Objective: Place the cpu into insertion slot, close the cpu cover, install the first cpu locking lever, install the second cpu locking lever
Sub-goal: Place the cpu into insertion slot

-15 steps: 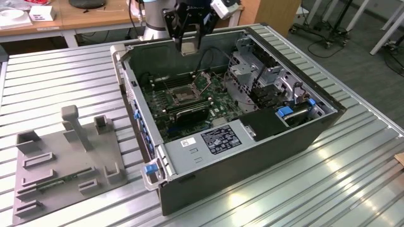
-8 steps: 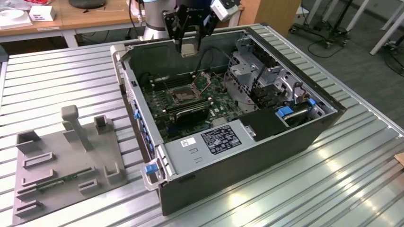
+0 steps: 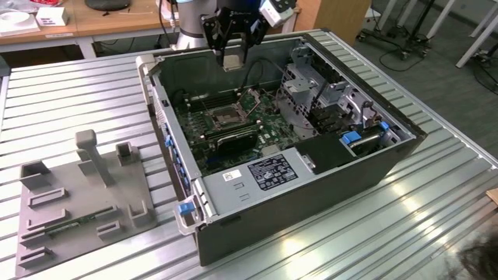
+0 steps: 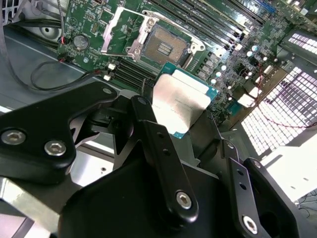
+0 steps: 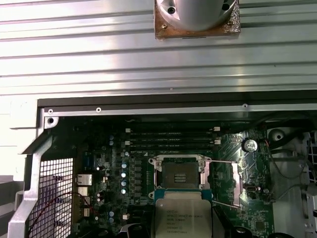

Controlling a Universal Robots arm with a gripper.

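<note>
Nearest me, a grey fixture plate is lying on the ribbed metal table, toward the exterior view's left. Just past it an open computer case is resting on its side, with the green motherboard facing up. Mid-board, the insertion slot is sitting bare, its dark centre showing. The cpu cover is lying swung open just beside it. Farther back, above the case's far end, the end effector is hanging over the board. Its fingers are pinching opposite edges of the cpu. The chip is riding in the air with its silvery face showing, apart from the slot and touching nothing else. Beyond everything, a wooden desk is carrying white boxes.
</note>
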